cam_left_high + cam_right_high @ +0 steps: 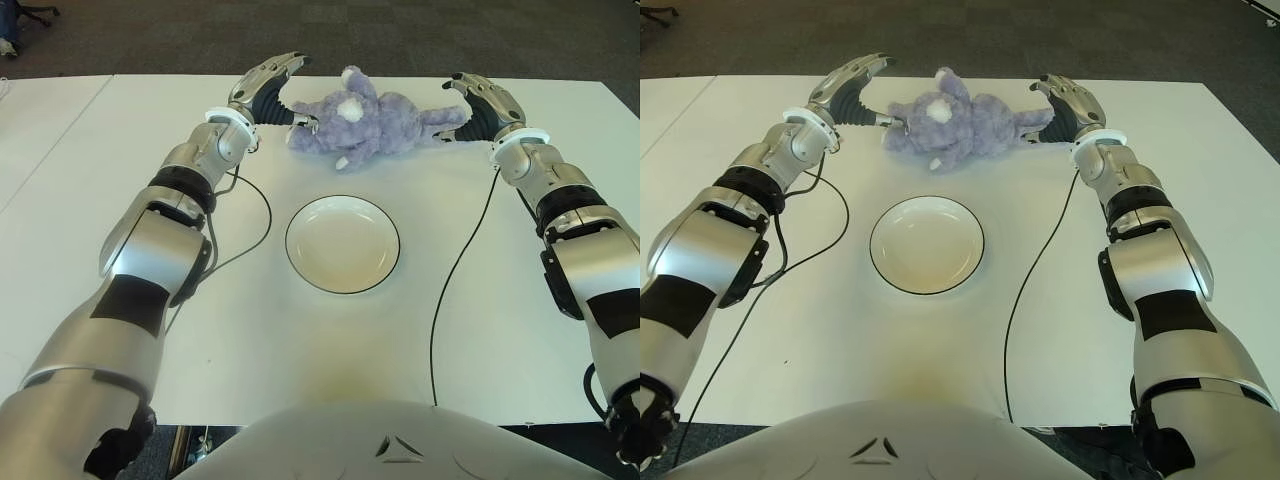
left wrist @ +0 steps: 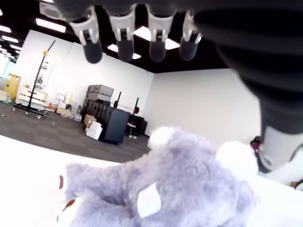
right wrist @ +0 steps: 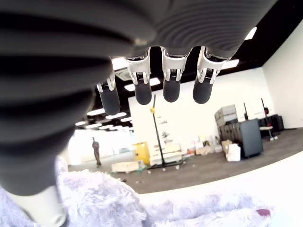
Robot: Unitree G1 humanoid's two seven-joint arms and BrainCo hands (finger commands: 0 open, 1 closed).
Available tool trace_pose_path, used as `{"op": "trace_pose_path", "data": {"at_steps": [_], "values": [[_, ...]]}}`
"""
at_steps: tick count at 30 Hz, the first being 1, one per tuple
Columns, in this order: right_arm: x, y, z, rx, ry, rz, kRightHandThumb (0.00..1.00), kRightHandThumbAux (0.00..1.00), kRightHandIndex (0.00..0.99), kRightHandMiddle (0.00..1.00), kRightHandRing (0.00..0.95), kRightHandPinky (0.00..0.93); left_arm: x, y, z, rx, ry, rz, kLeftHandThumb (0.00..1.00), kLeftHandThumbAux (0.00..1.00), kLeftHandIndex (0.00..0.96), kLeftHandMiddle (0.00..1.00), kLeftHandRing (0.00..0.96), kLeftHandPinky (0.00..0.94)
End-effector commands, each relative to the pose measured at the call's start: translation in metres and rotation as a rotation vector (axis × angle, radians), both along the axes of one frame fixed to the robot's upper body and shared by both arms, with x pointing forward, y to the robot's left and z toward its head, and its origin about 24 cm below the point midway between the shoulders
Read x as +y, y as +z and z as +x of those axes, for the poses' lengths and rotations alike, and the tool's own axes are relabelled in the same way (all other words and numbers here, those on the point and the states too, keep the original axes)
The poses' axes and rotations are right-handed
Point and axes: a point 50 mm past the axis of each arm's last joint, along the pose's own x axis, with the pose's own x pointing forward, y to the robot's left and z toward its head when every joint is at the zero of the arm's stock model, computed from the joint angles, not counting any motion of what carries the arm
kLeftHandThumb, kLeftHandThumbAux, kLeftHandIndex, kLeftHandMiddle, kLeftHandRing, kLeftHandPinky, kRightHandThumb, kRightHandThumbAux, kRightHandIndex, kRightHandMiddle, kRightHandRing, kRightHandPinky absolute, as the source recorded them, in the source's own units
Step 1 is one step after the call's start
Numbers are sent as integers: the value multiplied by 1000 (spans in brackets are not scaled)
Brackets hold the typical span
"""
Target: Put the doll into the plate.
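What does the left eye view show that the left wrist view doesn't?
Only the left eye view shows the plate, bare on the white table nearer the robot than the doll, and the right hand at the doll's other end. Only the left wrist view shows the room behind, with stacked cases. Both show the purple doll and the open left hand beside it.

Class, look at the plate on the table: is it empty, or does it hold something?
Empty. The plate shows only its bare inside. The doll lies on the table beyond it, between the open left hand and the open right hand.
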Motion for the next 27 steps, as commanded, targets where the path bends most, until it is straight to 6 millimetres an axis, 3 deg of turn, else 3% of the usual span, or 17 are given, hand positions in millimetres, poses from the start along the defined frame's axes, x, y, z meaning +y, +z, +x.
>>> {"op": "trace_pose_path", "data": {"at_steps": [1, 12, 27], "values": [[-2, -11, -3, 25, -8, -23, 230, 732, 129, 34, 0, 22, 1, -9, -1, 16, 7, 61, 41, 595, 0, 0, 0, 0], [22, -34, -3, 69, 23, -58, 262, 750, 134, 35, 0, 0, -26, -33, -4, 98, 1, 99, 98, 616, 0, 0, 0, 0], [38, -54, -8, 124, 54, -34, 293, 748, 138, 22, 0, 0, -43, -44, -10, 113, -96, 212, 157, 602, 51, 0, 0, 0]]}}
